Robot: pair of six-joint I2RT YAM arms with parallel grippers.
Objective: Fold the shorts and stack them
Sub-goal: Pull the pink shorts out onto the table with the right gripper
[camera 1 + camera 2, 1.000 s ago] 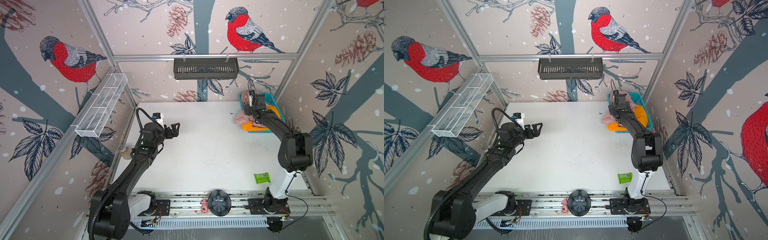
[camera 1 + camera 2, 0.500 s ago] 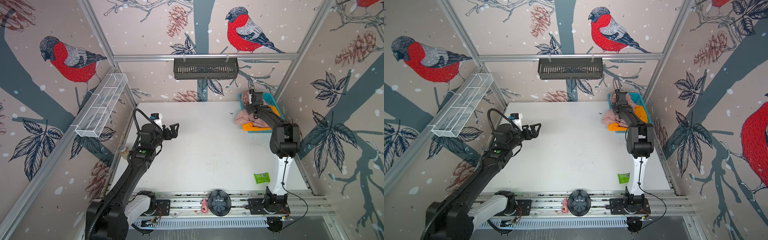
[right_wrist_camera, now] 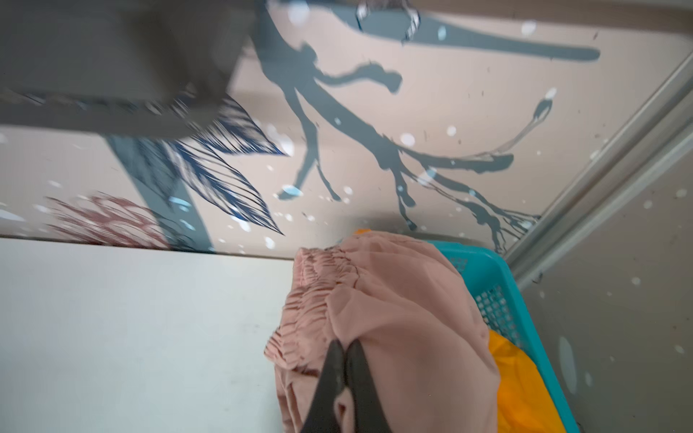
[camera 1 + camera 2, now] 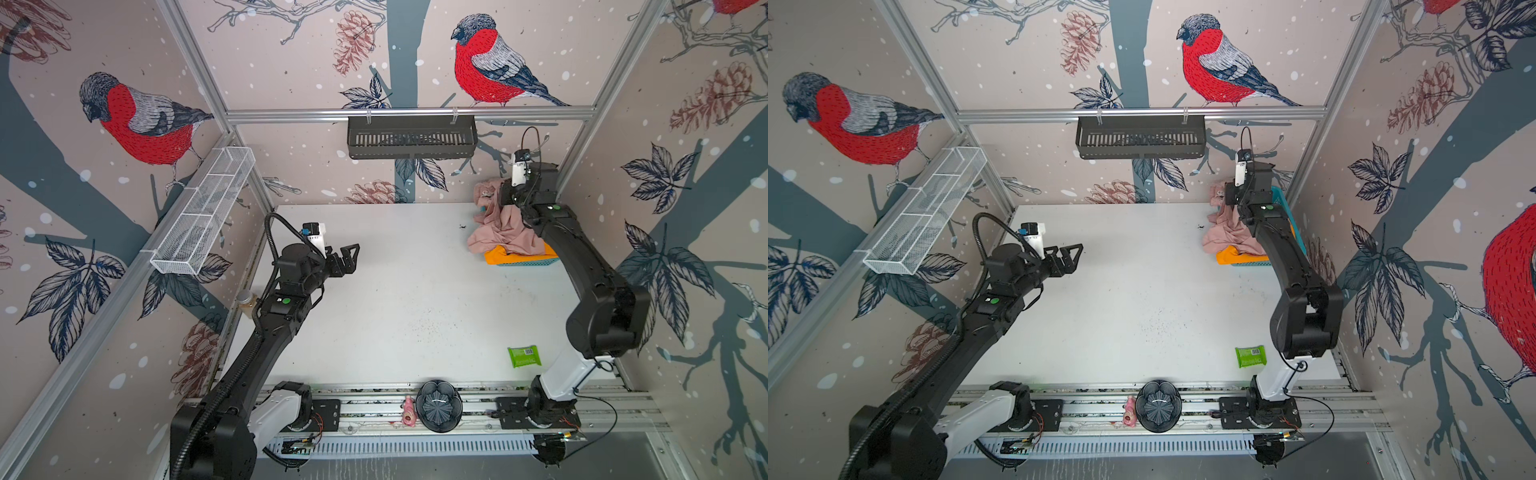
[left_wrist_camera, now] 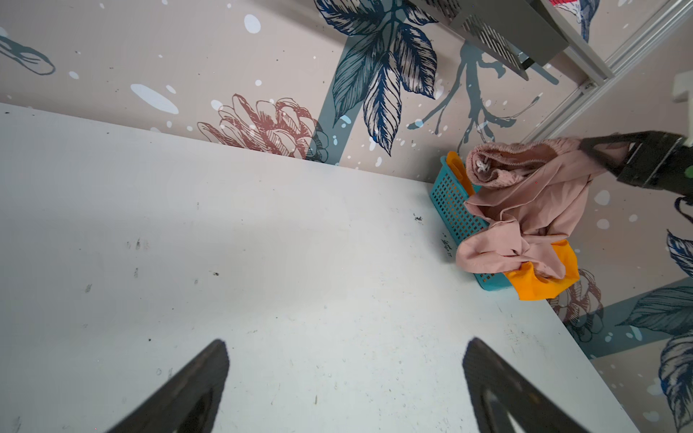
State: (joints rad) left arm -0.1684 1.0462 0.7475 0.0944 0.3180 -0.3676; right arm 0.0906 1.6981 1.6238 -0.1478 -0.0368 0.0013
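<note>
— Two pairs to place. Finding the pink shorts [image 4: 505, 232] where?
— Heaping over the teal basket [image 4: 528, 262], spilling across its rim on the side facing the open bench [image 4: 415, 291], and being held up near the waistband above the basket.
— And the orange shorts [image 4: 496, 255]?
— Lying inside the basket under the pink pair, poking out over the basket's corner nearest the arm bases.
— Catching anything with the right fingers [image 3: 332, 371]?
— Clamping tight on a fold of the pink shorts just beside the gathered waistband, right above the basket; squeezing cloth between the two tips.
— Doing what with the left fingers [image 5: 187, 393]?
— Spreading wide, gripping nothing, hovering over bare bench well apart from the basket and pointing toward it.
— Touching the bench with the hanging pink leg?
— Struggling to tell: either brushing the bench beside the basket's wall or dangling just clear of it.
— Noticing anything else?
— Spotting a green packet [image 4: 523, 356] lying flat on the bench, well apart from the basket, on its arm-base side.
</note>
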